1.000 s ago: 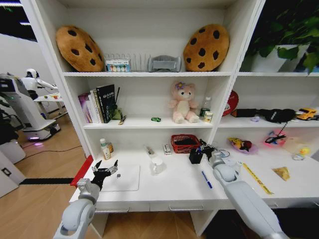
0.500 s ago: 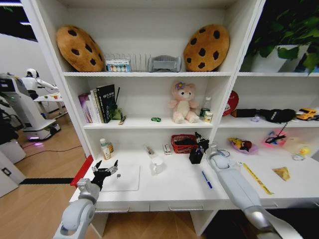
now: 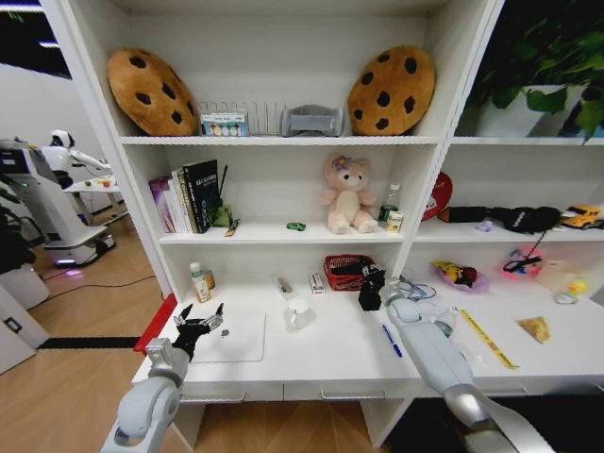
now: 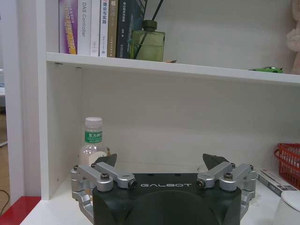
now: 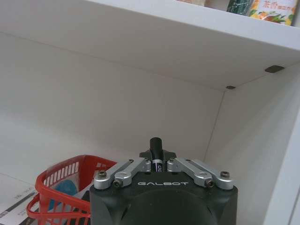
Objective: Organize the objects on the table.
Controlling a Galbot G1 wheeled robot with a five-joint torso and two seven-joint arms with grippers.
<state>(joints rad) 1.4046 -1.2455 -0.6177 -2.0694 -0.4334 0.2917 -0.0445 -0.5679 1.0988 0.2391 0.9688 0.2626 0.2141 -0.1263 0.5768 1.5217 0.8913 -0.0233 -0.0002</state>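
Observation:
My right gripper point(image 3: 370, 276) reaches to the back of the table point(image 3: 330, 357), over a black holder point(image 3: 371, 297) beside the red basket point(image 3: 347, 272). In the right wrist view the right gripper point(image 5: 155, 158) is shut on a black pen point(image 5: 155, 143) that stands up between its fingers. A blue pen point(image 3: 392, 341) lies on the table near that arm. My left gripper point(image 3: 199, 326) hovers open at the left end of the flat white board point(image 3: 234, 338); its fingers point(image 4: 107, 162) are spread wide. The clear green-labelled bottle point(image 3: 198, 282) point(image 4: 93, 143) stands at the back left. A tiny green object point(image 3: 296, 226) point(image 4: 267, 70) lies on the shelf above.
A clear cup point(image 3: 299, 312) stands mid-table and a yellow strip point(image 3: 487, 338) lies to the right. Books point(image 3: 184, 196) and a pink plush bear point(image 3: 345, 194) fill the shelf above. The shelf board point(image 5: 154, 37) hangs close over the right gripper.
My right gripper has moved left and back over the black holder, toward the red basket. The left arm has not moved.

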